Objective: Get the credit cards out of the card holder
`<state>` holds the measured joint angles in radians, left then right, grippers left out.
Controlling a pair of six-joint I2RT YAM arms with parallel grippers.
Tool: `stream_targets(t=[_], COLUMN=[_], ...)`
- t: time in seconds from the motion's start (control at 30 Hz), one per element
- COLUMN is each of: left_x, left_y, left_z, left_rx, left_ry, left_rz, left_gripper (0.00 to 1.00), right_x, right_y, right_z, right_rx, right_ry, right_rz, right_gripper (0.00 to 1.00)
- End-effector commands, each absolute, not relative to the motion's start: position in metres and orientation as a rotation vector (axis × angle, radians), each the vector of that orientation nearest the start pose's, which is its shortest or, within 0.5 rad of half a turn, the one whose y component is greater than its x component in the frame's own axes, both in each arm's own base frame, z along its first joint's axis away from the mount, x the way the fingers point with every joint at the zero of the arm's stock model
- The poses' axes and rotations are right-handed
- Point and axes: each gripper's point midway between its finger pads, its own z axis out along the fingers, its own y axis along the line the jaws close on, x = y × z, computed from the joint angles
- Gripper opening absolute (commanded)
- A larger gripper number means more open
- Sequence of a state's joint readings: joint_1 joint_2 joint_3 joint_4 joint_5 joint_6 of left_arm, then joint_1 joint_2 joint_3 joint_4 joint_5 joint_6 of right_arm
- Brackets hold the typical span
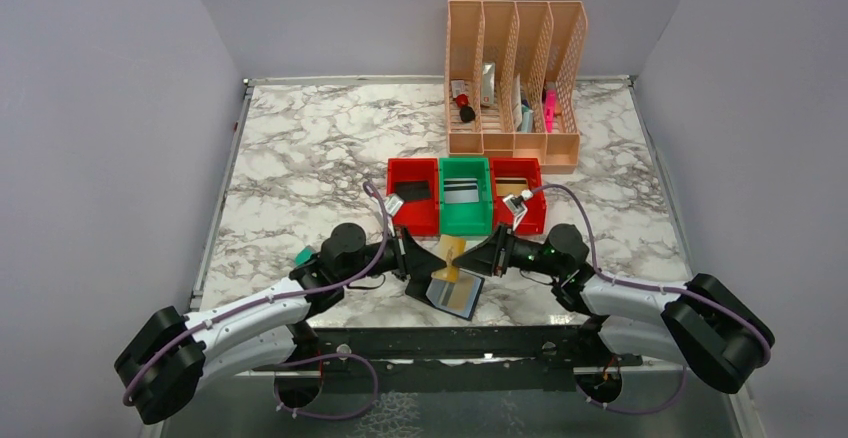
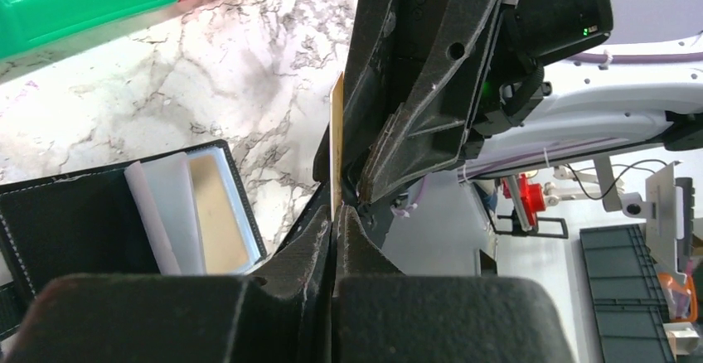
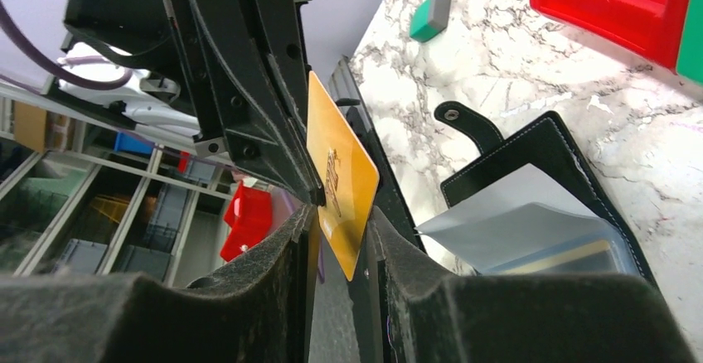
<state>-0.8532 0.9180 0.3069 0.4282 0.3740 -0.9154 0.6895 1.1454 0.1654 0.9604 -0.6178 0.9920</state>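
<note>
1. The card holder (image 3: pixel 547 172) is lying open at the near edge of the surface (image 1: pixel 300 158).
2. Just above it, the left fingers (image 2: pixel 290 247) are pinching a gold card (image 3: pixel 340 181) tight.
3. The right fingers (image 3: pixel 273 247) are straddling that card, partly open. They should be clamping squarely before the left lets go.

White arms (image 1: pixel 255 316), black joints (image 1: pixel 345 248), purple cables (image 1: pixel 384 228)

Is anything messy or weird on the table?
Slightly. The small black bifold card holder lies open on the white marble table, its clear plastic sleeves fanned up loosely. A gold plastic card is up in the air near it, pinched in the left tool.
</note>
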Motion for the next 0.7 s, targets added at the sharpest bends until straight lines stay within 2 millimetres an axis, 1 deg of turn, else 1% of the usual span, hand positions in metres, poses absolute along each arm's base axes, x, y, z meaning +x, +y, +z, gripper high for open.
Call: stream_targets(t=[0.0,0.23,0.33,0.37,0.4,0.47,0.5,0.6,0.67], left_x=[0.123,0.12,0.121,0.122,0.123,0.126,0.127,0.131,0.134], left_y=[-0.3,-0.299,-0.299,-0.298,-0.297,-0.295,-0.293,-0.289,-0.285], left_z=[0.181,0.184,0.184,0.183,0.181,0.177,0.175,0.168,0.161], left_rx=[0.302,0.323,0.314,0.305,0.293,0.263,0.254,0.223,0.206], left_ry=[1.958,1.938,1.931,1.934,1.937,1.944,1.947,1.963,1.993], left_rz=[-1.643,-1.664,-1.665,-1.66,-1.654,-1.641,-1.634,-1.607,-1.565], left_gripper=[0.0,0.0,0.0,0.02,0.07,0.14,0.19,0.44,0.58], right_x=[0.134,0.128,0.126,0.126,0.127,0.13,0.133,0.142,0.15], right_y=[0.288,0.287,0.288,0.287,0.287,0.286,0.286,0.283,0.279], right_z=[0.18,0.19,0.193,0.194,0.193,0.189,0.186,0.178,0.172], right_rx=[-0.361,-0.403,-0.416,-0.413,-0.408,-0.386,-0.374,-0.333,-0.295], right_ry=[1.768,1.714,1.7,1.699,1.7,1.719,1.735,1.782,1.822], right_rz=[1.797,1.843,1.86,1.861,1.859,1.832,1.811,1.729,1.654], right_gripper=[0.3,0.26,0.18,0.14,0.11,0.07,0.04,0.01,0.01])
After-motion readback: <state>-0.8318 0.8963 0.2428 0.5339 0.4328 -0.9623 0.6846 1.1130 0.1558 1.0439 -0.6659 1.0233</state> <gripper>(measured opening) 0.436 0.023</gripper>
